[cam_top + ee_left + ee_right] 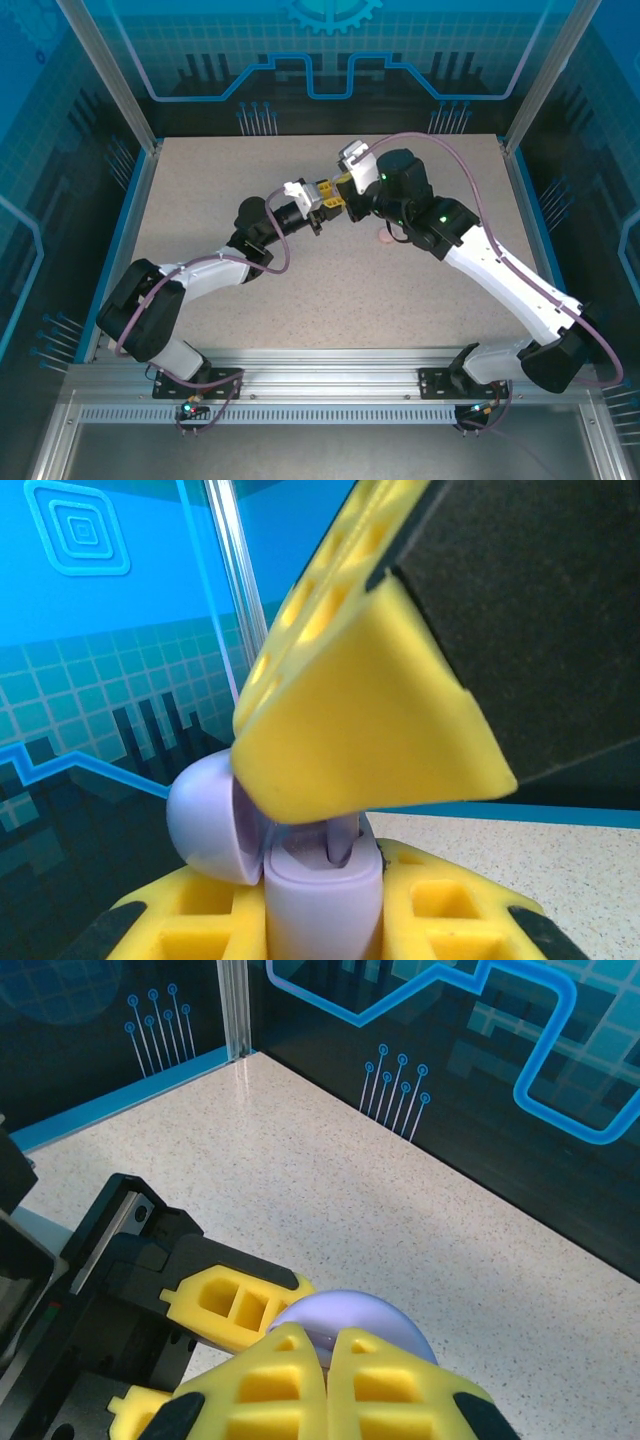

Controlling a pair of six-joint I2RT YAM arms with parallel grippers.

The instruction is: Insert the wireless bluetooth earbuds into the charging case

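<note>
Left wrist view: my left claw (320, 925) grips the open lilac charging case (322, 890) at six o'clock; my closed right claw (300, 790) noses a lilac earbud (341, 840) into it; seating looks nearly done.

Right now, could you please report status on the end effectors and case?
Left end effector shut on lilac charging case, lid open. Right end effector shut, tips at case mouth, load unclear. Small pink item on table, clear of both.
</note>
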